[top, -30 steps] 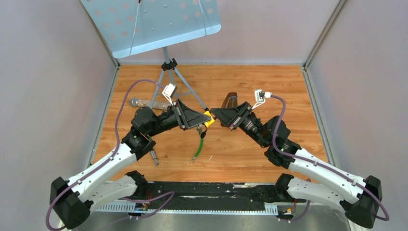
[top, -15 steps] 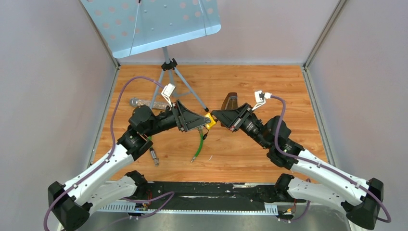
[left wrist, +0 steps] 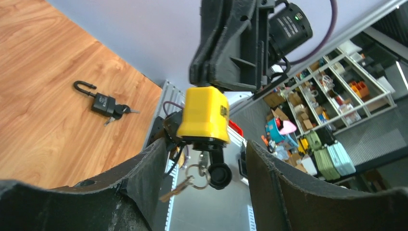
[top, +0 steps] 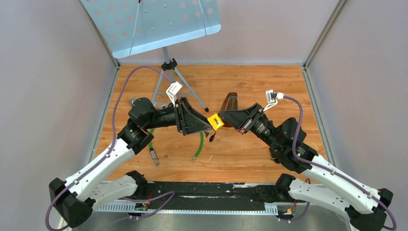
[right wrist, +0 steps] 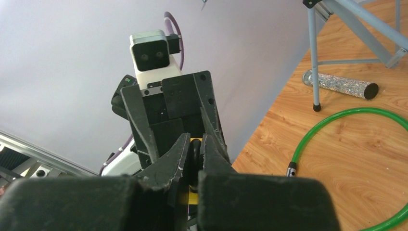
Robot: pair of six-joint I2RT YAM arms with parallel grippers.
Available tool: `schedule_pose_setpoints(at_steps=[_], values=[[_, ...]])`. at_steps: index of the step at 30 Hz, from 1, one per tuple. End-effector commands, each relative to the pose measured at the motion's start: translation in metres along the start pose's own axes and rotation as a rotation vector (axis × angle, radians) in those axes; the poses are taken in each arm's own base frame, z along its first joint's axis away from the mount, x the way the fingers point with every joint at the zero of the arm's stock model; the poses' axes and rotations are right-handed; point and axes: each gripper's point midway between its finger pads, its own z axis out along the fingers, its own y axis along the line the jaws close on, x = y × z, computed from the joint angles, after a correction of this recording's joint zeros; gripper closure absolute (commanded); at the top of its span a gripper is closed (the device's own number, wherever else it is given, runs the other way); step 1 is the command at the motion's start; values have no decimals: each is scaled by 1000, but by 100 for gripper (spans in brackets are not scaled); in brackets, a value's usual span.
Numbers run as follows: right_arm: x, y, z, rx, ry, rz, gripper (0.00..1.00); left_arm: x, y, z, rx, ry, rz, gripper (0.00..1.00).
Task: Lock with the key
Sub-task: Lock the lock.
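From above we see the yellow padlock (top: 216, 121) held up off the counter (top: 250, 82), midway between the two arms. The right gripper (top: 223, 117) is clamped on the end away from the keyhole. The left wrist camera gives us more. The left gripper (top: 201, 124) has its fingers (left wrist: 144, 178) spread wide, touching nothing. A black-headed key (left wrist: 219, 174) sits in the keyhole, with a ring and spare dangling. That view also catches a black padlock (left wrist: 102, 103) lying on the counter, which the overhead misses. The yellow padlock's long axis runs gripper to gripper, keyhole end towards the left gripper. The right wrist view offers only a sliver of yellow behind its closed fingers.
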Motion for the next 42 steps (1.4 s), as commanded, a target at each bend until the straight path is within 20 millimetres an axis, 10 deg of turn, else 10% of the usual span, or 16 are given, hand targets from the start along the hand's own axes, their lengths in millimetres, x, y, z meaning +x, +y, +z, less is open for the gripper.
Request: schedule_pose_setpoints(at_steps=[1, 9, 29, 42], values=[[-25, 33, -4, -85, -71, 3, 100, -1, -29, -5, 109, 52, 106, 33], [-31, 36, -6, -87, -97, 2, 100, 9, -31, -8, 136, 99, 124, 31], [-29, 38, -3, -107, -94, -9, 100, 16, -16, -7, 72, 133, 117, 100], [-73, 47, -44, -90, -273, -123, 100, 31, -10, -23, 16, 167, 183, 100]])
